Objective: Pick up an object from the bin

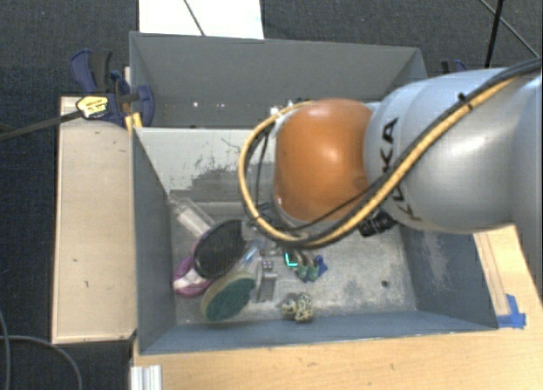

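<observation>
The hand (268,276), low at the near left of the bin (157,236) beside a green round pad (226,298) and a dark oval brush (218,246), may snag both since they crowd together; whether it is apart or together I cannot tell.

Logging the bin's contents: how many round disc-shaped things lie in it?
2. A black disc at lower left of the bin, and a dark green disc below it near the front wall. The arm may hide more.
</observation>
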Robot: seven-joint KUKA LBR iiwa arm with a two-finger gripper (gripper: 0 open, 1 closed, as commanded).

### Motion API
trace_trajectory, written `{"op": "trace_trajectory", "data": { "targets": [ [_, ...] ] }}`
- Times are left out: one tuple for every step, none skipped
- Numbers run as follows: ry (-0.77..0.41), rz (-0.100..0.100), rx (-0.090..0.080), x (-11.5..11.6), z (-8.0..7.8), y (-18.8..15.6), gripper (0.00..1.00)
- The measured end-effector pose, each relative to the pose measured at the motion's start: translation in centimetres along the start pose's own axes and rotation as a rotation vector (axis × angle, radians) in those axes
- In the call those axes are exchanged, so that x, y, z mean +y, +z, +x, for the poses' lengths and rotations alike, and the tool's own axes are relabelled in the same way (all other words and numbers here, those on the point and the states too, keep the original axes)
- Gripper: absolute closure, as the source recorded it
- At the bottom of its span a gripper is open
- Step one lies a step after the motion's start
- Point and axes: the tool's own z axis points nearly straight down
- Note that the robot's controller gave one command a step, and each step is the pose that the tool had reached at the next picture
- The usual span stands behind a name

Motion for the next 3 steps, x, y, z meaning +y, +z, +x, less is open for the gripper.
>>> {"op": "trace_trajectory", "data": {
  "targets": [
    [-0.115,0.002,-0.021,-0.6,-1.8,10.3,0.00],
    [-0.114,0.001,-0.007,-0.4,-1.4,10.3,1.00],
    [-0.175,-0.001,-0.016,-1.2,-3.4,-2.0,1.00]
  ]
}}
